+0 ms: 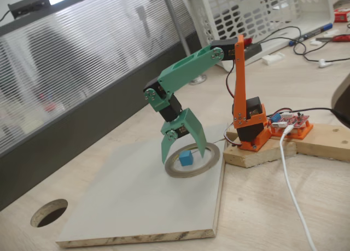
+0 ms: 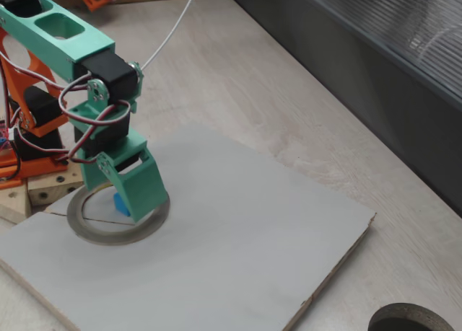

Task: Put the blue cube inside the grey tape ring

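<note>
Blue cube between spread gripper fingers.

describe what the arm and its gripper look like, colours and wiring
The upper links and the gripper are mint green plastic, with flat tapered fingers. The lower link and base are orange. Black servos sit at the joints, and red, white and black wires loop around the wrist.

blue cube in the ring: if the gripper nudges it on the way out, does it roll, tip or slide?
Probably slides rather than rolls: the blue cube has flat faces and sits flat on the smooth grey board. It looks small and light, so a brush from the open gripper could shift it. The grey tape ring around it is low and may barely stop it.
</note>
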Motion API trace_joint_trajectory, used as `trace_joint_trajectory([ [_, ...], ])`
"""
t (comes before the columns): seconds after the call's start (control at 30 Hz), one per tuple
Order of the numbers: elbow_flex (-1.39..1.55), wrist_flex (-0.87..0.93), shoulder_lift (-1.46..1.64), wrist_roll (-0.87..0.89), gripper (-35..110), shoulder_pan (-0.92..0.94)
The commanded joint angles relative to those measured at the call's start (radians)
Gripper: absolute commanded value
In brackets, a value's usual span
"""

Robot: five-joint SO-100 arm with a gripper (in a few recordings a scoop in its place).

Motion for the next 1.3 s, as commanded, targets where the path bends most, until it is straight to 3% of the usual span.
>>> trace_joint_trajectory([
  [0.0,-0.12,0.115,0.008,0.017,80,0.0],
  [0.17,-0.399,0.41,-0.011,0.017,80,0.002],
  [1.0,-0.494,0.379,-0.009,0.008,80,0.0],
  [1.13,-0.494,0.379,0.0,0.006,68,0.0],
  [1.27,-0.494,0.379,0.008,0.003,38,-0.002],
])
